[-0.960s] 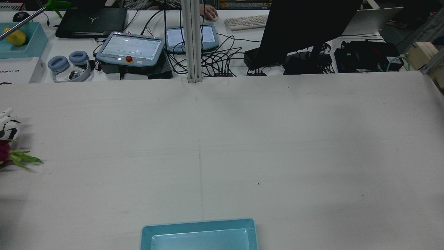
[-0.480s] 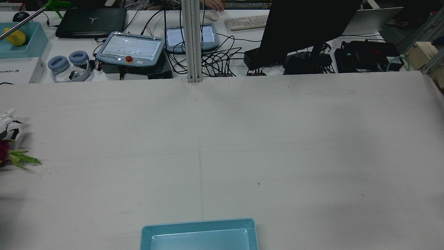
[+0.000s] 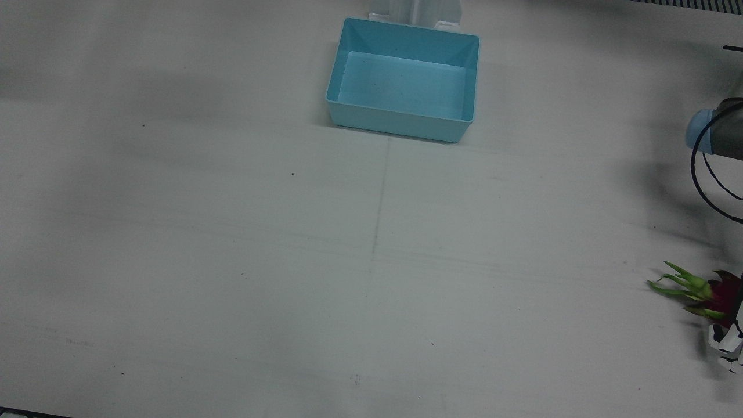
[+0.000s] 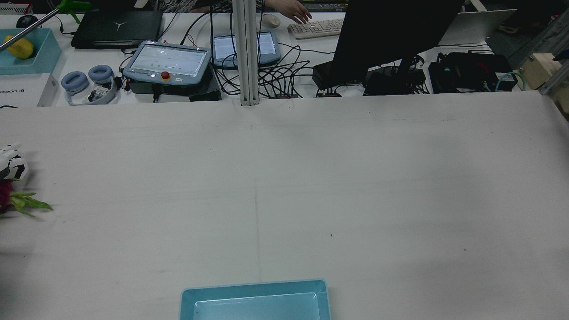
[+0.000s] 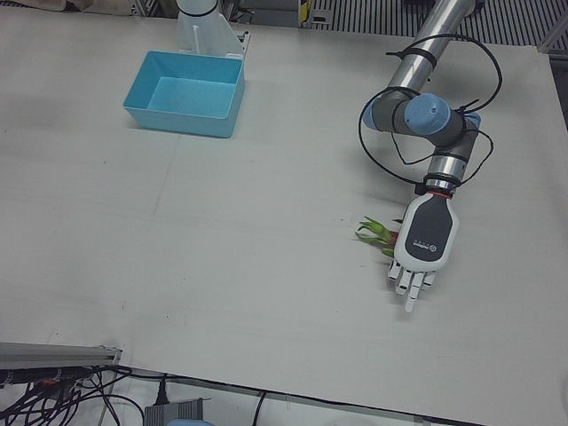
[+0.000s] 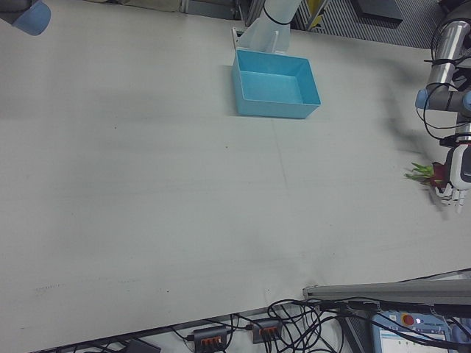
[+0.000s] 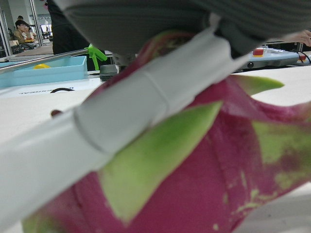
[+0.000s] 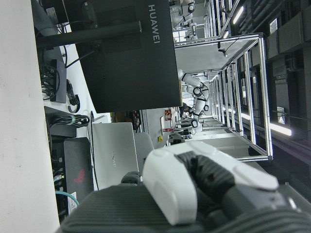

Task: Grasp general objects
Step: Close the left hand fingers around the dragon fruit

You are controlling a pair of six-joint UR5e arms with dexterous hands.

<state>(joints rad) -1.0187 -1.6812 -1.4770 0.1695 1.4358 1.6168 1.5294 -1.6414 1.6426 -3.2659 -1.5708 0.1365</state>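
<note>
Your left hand (image 5: 424, 241) is lying palm-down over the dragon fruit (image 5: 380, 237) near the surface's (image 5: 222, 231) edge on the robot's left side, one finger (image 7: 112, 121) pressing across the fruit. You cannot tell whether it is gripping. The right hand (image 8: 204, 179) is showing curled fingers, its hold unclear. The blue bin (image 5: 186, 93) is sitting well apart, empty.

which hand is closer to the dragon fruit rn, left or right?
Left. The left hand is directly over the dragon fruit, a finger across it. The right hand shows only in its own camera, away from the fruit.
</note>
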